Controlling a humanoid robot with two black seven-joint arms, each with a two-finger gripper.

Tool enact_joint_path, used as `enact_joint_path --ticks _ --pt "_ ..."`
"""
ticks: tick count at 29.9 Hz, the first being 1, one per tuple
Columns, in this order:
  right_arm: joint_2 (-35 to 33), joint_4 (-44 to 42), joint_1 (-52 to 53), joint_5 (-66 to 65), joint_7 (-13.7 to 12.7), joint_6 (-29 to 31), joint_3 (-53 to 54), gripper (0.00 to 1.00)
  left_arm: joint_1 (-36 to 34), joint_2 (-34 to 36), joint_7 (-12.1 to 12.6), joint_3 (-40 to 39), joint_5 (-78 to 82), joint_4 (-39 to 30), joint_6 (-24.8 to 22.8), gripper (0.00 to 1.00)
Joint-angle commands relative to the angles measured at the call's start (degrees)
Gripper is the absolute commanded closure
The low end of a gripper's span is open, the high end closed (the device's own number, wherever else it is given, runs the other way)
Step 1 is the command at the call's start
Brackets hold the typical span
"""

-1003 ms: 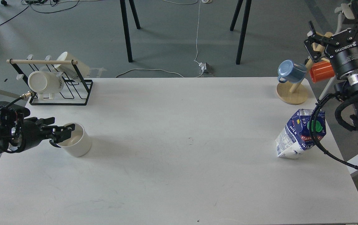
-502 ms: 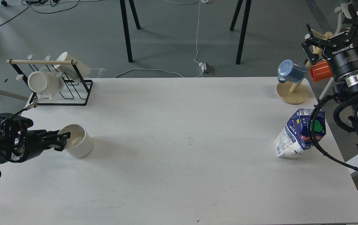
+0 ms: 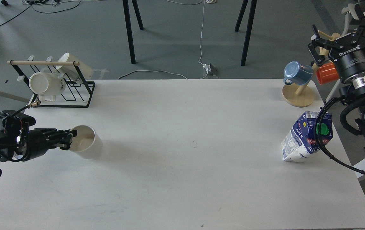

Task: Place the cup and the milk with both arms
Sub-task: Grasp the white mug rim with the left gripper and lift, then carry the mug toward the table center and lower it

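The white cup is at the left of the table, tilted with its cream inside facing left; its handle is hidden. My left gripper comes in from the left and is shut on the cup's near rim. The milk carton, blue and white with a green cap, stands leaning near the right table edge. A black cable of my right arm crosses in front of it. My right gripper is open and empty, high at the far right, well behind the carton.
A black wire rack with two white lettered mugs stands at the back left. A wooden mug tree at the back right carries a blue mug and an orange mug, just below my right gripper.
My left gripper has moved right with the cup, which has shifted right and tipped further onto its side. My right gripper sank slightly a second ago and has since held still.
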Motion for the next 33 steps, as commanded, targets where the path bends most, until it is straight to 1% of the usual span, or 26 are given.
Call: enact_joint_path --ticks 1,4,5,8,10,13,15,17,19,24,28,33 --pt "-0.3 0.1 0.0 0.0 0.0 0.0 0.4 0.01 -5.5 0.0 0.5 0.2 -0.1 -5.3 -3.4 0.99" --pt "-0.9 0.0 0.0 0.0 0.0 0.0 0.5 0.01 -12.5 -1.1 0.8 0.2 0.0 -6.4 -8.7 0.99" --pt "-0.9 0.1 0.0 0.0 0.0 0.0 0.5 0.01 -14.4 -2.5 0.9 0.2 0.4 -6.4 -10.0 0.99" --pt "-0.9 0.1 0.0 0.0 0.0 0.0 0.4 0.01 -19.9 -13.0 1.6 1.6 6.3 -6.2 -13.6 0.99" --pt "-0.9 0.2 0.0 0.0 0.0 0.0 0.4 0.01 -22.6 -18.4 1.9 2.7 11.8 -6.1 -16.3 0.99" --pt "-1.0 0.3 0.0 0.0 0.0 0.0 0.5 0.01 -23.9 -24.1 2.0 3.2 16.3 -5.9 -20.3 0.99" --pt "-1.4 0.2 0.1 0.1 0.0 0.0 0.6 0.01 -24.0 -28.4 3.1 3.2 16.6 -5.9 -22.1 0.98" --pt "-2.1 0.2 0.1 0.0 0.0 0.0 1.2 0.01 -23.8 -32.2 5.4 3.2 16.5 -6.0 -22.1 0.98" --pt "-2.2 0.2 0.0 0.0 0.0 0.0 1.3 0.01 -23.1 -34.0 7.1 3.6 16.7 -5.8 -22.1 0.98" --pt "-2.3 0.3 0.0 0.0 0.0 0.0 1.3 0.01 -20.6 -36.2 9.8 6.0 17.1 -4.3 -22.1 0.97" --pt "-2.3 0.4 -0.1 0.0 0.0 0.0 1.2 0.01 -19.4 -38.2 10.8 6.1 17.7 -2.2 -22.1 0.94" --pt "-2.3 0.4 -0.3 0.0 0.0 0.0 1.1 0.01 -17.7 -38.4 10.7 6.1 17.7 0.4 -21.2 0.91"
